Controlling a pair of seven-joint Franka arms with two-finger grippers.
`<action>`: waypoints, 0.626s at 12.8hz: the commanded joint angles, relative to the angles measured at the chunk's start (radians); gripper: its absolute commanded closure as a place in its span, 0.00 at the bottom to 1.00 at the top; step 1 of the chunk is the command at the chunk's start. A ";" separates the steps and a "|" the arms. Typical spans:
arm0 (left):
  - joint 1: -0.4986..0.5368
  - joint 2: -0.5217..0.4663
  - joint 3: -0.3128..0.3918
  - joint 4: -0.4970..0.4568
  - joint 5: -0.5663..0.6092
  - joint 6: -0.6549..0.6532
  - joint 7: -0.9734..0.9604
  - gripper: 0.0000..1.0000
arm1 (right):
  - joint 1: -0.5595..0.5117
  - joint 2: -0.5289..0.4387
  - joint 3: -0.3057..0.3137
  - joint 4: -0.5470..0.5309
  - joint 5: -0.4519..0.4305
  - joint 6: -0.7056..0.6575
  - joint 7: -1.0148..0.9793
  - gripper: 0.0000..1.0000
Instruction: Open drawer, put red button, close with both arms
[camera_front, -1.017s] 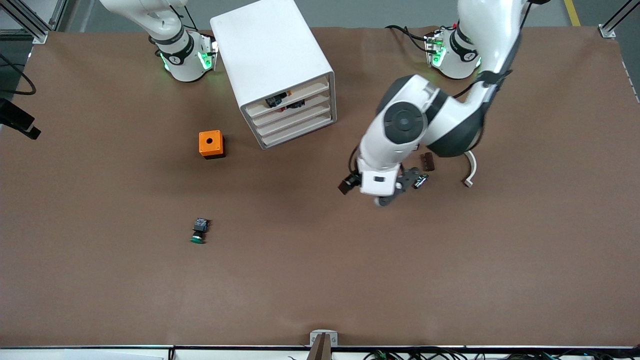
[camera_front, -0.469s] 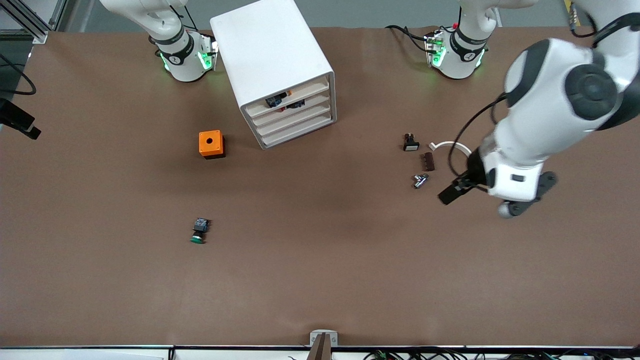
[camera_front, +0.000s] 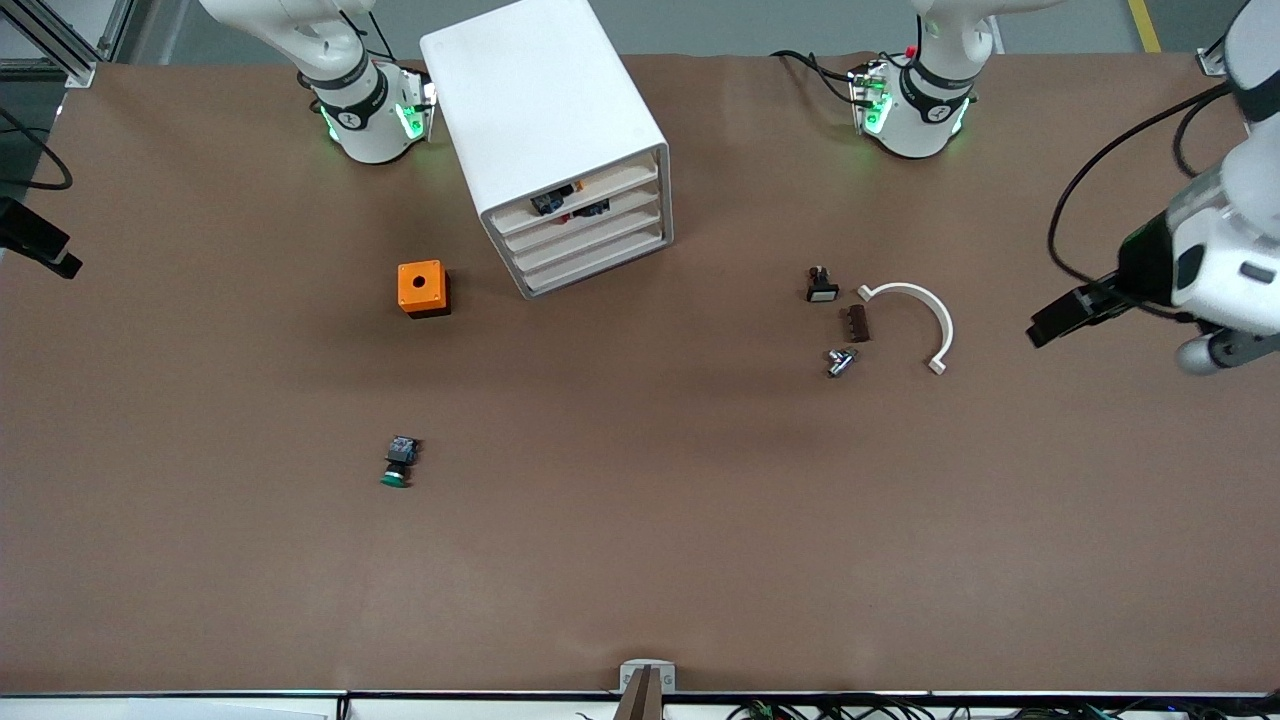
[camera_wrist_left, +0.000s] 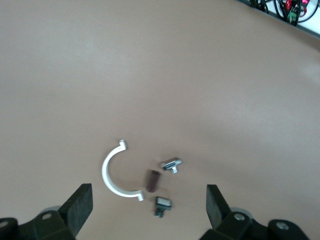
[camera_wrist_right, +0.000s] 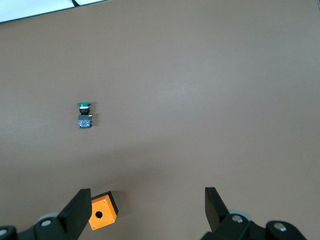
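The white cabinet (camera_front: 545, 110) stands near the right arm's base, and its drawer (camera_front: 586, 219), second from the top, sits pushed in flush like the others. Small dark parts (camera_front: 592, 209) show in the gaps above the upper drawer fronts. I cannot make out the red button in any view. My left gripper (camera_front: 1235, 345) hangs high over the left arm's end of the table; in the left wrist view it (camera_wrist_left: 148, 200) is open and empty. My right gripper (camera_wrist_right: 146, 200) is open and empty above the orange box (camera_wrist_right: 102, 212). It is partly out of the front view.
A green-capped button (camera_front: 398, 463) lies nearer the camera than the orange box (camera_front: 423, 288). Toward the left arm's end lie a white-capped switch (camera_front: 821, 285), a brown block (camera_front: 857, 323), a metal bolt (camera_front: 840, 361) and a white half ring (camera_front: 925, 315).
The left arm has swung from over the small parts out to its end of the table, uncovering them. The right arm has not moved.
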 joint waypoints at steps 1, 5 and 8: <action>0.031 -0.075 -0.009 -0.030 0.014 -0.058 0.099 0.00 | 0.000 -0.015 0.005 -0.011 -0.018 0.001 0.006 0.00; -0.034 -0.139 0.083 -0.065 0.014 -0.099 0.203 0.00 | -0.003 -0.015 0.003 -0.013 -0.018 -0.002 0.004 0.00; -0.169 -0.256 0.212 -0.206 0.012 -0.073 0.225 0.00 | -0.003 -0.015 0.003 -0.013 -0.018 0.001 0.010 0.00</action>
